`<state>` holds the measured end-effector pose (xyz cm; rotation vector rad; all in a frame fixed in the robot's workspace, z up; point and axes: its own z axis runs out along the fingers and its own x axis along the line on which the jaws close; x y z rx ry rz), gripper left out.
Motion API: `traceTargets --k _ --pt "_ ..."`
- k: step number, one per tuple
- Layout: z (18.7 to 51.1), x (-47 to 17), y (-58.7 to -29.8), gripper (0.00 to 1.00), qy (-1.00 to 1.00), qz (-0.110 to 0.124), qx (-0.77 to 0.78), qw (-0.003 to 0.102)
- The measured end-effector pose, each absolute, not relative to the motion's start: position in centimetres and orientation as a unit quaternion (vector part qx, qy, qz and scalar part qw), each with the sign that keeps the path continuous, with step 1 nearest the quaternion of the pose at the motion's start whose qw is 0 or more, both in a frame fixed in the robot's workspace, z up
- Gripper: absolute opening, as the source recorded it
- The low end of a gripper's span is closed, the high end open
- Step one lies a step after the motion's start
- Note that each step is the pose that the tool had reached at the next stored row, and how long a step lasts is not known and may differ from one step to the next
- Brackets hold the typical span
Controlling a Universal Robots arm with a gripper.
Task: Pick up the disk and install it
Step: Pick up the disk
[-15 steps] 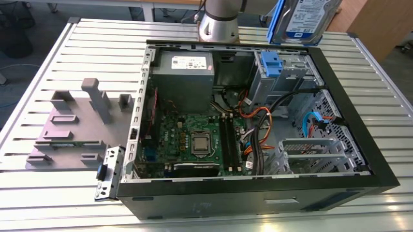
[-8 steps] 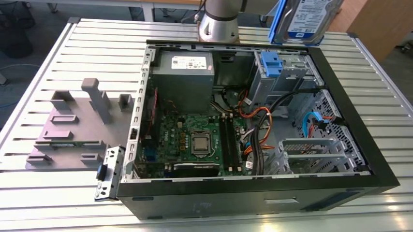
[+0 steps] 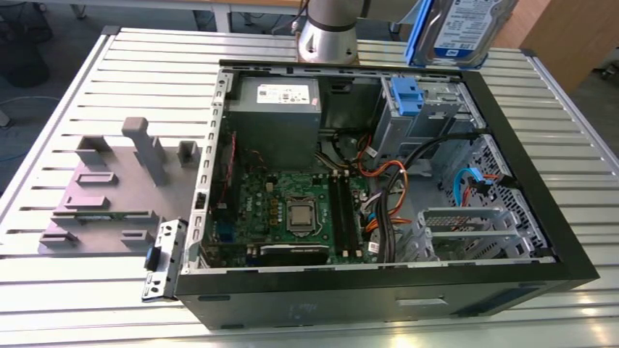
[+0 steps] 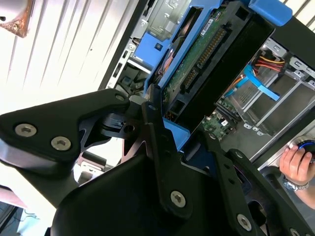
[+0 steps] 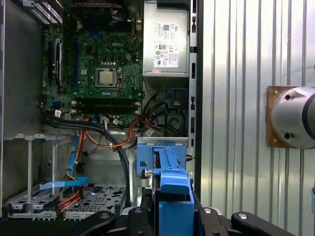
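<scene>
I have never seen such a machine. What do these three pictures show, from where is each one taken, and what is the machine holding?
This is a robot arm beside an open computer case on a slatted metal table. The exterior view comes from a camera standing apart. Both wrist views come from cameras riding on the arm, looking past its tool. The tool is shut on the disk, a hard drive in a blue frame, held up at the case's edge. Beside the case lies a grey fixture. A person's hand shows in the second wrist view.
</scene>
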<state>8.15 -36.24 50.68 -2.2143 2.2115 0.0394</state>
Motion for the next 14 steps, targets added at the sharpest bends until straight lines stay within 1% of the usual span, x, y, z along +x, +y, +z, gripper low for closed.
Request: traceTargets --k 14 --pt "50.68 8.76 -36.24 0.37 0.707 0.013 -0.707 0.006"
